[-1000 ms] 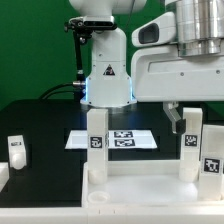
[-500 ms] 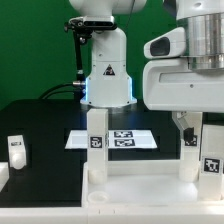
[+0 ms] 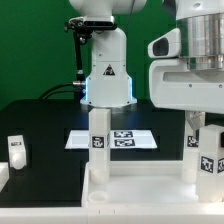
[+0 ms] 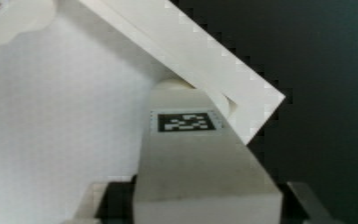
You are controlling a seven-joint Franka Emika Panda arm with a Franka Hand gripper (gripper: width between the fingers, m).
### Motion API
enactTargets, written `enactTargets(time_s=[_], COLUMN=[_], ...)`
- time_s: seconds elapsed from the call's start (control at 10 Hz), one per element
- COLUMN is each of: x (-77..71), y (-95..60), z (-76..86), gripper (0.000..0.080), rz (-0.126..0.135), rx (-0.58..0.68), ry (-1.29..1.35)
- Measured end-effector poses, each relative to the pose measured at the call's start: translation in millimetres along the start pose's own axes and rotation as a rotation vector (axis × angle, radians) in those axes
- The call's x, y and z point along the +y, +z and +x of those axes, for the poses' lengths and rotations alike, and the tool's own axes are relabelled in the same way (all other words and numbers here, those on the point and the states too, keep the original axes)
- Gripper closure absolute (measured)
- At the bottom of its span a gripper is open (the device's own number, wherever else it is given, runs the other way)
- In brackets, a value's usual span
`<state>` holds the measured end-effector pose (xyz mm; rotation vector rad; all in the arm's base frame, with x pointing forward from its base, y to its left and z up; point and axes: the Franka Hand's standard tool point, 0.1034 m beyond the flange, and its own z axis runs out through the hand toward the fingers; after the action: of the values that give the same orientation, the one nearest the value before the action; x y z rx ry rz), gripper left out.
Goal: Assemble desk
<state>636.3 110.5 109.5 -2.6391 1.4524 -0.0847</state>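
A black work surface point(image 3: 45, 160) is observed against a green backdrop, with the marker board point(image 3: 118, 139) lying flat near the robot base point(image 3: 107, 80). The end effector point(image 4: 197, 200) is seen closed partway on an upright leg point(image 4: 197, 160) at the exterior view's right, one finger point(image 4: 115, 200) on each side of it (contact appears firm in the wrist view). The tabletop panel point(image 3: 150, 187) lies flat at the front, its long axis running across the exterior view. Two legs point(image 3: 97, 140) stand vertical on it, tags facing the camera. A loose leg point(image 3: 16, 151) lies apart at the exterior view's left.
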Motion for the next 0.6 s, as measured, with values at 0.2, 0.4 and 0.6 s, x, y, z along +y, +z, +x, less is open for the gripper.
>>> enactTargets(time_s=[0.2, 0.4, 0.6], x=[3.0, 7.2, 5.5], y=[-0.8, 0.0, 0.8], z=[4.0, 8.5, 11.2], gripper=[0.0511, 0.0511, 0.0511], rz=[-0.009, -0.002, 0.062], rx=[0.0, -0.019, -0.078], ry=[0.248, 0.625, 0.949])
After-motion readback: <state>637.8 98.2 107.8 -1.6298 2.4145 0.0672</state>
